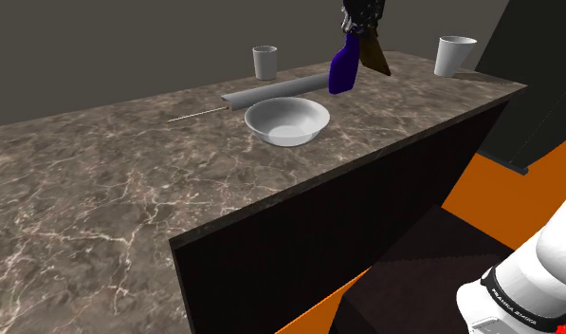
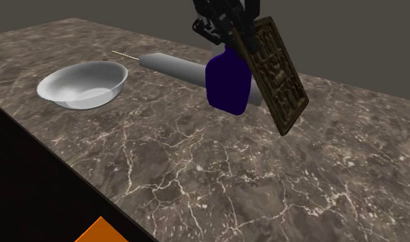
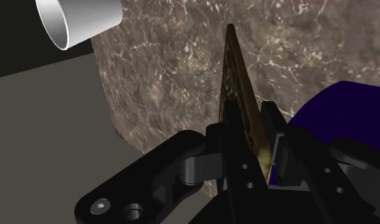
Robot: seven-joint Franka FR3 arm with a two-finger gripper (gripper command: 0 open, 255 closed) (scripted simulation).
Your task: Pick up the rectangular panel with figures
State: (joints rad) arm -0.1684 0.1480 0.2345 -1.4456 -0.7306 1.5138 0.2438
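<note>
In the shoulder view the black jaws come down from the upper edge over the far part of the brown marbled counter (image 1: 100, 190), closed on the top of a brown rectangular panel (image 1: 374, 55), which hangs tilted. A dark blue rounded vessel (image 1: 342, 68) is just beside the panel. A white round bowl (image 1: 287, 121) and a grey cylinder (image 1: 276, 91) lie nearer the camera, and two white cups (image 1: 264, 62) (image 1: 455, 54) stand at the counter's far edge.

In the second exterior view the panel (image 2: 279, 72), carved with figures, slants down from the jaws. The blue vessel (image 2: 228, 82) is in front of the cylinder (image 2: 172, 67).

In the wrist view the panel (image 3: 236, 83) stands edge-on, clasped between the two black fingers (image 3: 231, 149). The blue vessel (image 3: 338, 114) is beside them.
</note>
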